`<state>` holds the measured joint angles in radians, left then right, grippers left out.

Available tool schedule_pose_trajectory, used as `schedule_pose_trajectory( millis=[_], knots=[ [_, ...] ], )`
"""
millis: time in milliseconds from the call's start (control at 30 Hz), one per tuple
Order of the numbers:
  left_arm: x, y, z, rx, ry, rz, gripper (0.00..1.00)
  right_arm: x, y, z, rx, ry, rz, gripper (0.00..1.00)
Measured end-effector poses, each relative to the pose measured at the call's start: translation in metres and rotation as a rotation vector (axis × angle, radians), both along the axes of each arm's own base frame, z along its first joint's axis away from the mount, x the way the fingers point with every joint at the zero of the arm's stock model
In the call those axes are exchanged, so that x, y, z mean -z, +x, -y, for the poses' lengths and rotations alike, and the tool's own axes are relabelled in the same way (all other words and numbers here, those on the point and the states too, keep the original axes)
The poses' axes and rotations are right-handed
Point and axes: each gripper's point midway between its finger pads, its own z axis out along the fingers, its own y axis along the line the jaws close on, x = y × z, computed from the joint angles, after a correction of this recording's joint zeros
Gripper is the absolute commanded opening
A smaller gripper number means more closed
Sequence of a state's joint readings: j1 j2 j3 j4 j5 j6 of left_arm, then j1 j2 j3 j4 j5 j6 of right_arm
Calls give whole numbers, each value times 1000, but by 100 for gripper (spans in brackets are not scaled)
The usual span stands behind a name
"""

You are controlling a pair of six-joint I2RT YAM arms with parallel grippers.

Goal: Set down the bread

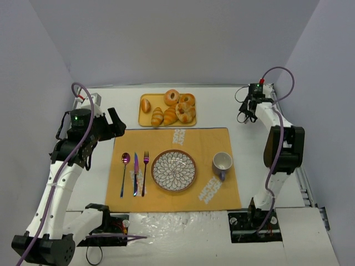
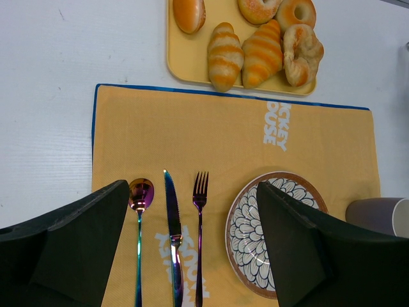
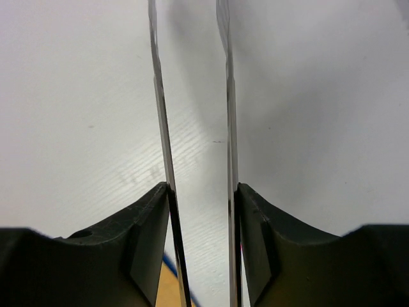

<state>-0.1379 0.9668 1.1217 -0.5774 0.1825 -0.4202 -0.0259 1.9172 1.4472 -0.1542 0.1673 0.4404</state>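
On white table (image 2: pixel 38 96), likely soft, light striped croissant (image 2: pixel 225 56) on yellow plastic tray (image 2: pixel 176 67), best pinched gently across its middle; left gripper (image 2: pixel 192 188) wide, empty; right gripper (image 3: pixel 186 19) narrow, holding metal tongs.

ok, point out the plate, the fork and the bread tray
patterned plate (image 1: pixel 173 170), top view, bare centre
fork (image 2: pixel 199 240), left wrist view, mid handle
yellow bread tray (image 1: pixel 145 120), top view, bare near-left corner

Spread left gripper (image 2: pixel 190 187) frames knife (image 2: pixel 171 236) and fork (image 2: pixel 199 217) (bread (image 2: pixel 225 56) beyond).
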Motion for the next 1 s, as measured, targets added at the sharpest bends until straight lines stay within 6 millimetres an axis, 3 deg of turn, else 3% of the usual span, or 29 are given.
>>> schedule_pose_trajectory(
  millis=[100, 233, 567, 867, 1000],
  knots=[
    [0, 0, 0, 0, 0, 0, 77, -43, 1, -7, -15, -2, 93, 43],
    [0, 0, 0, 0, 0, 0, 77, -74, -2, -26, -56, -8, 153, 44],
    [0, 0, 0, 0, 0, 0, 77, -84, -24, -105, -243, 8, 138, 47],
    [0, 0, 0, 0, 0, 0, 77, -113, -50, -168, -404, 53, 192, 50],
    [0, 0, 0, 0, 0, 0, 77, -113, -65, -204, -493, 65, 188, 51]
  ],
)
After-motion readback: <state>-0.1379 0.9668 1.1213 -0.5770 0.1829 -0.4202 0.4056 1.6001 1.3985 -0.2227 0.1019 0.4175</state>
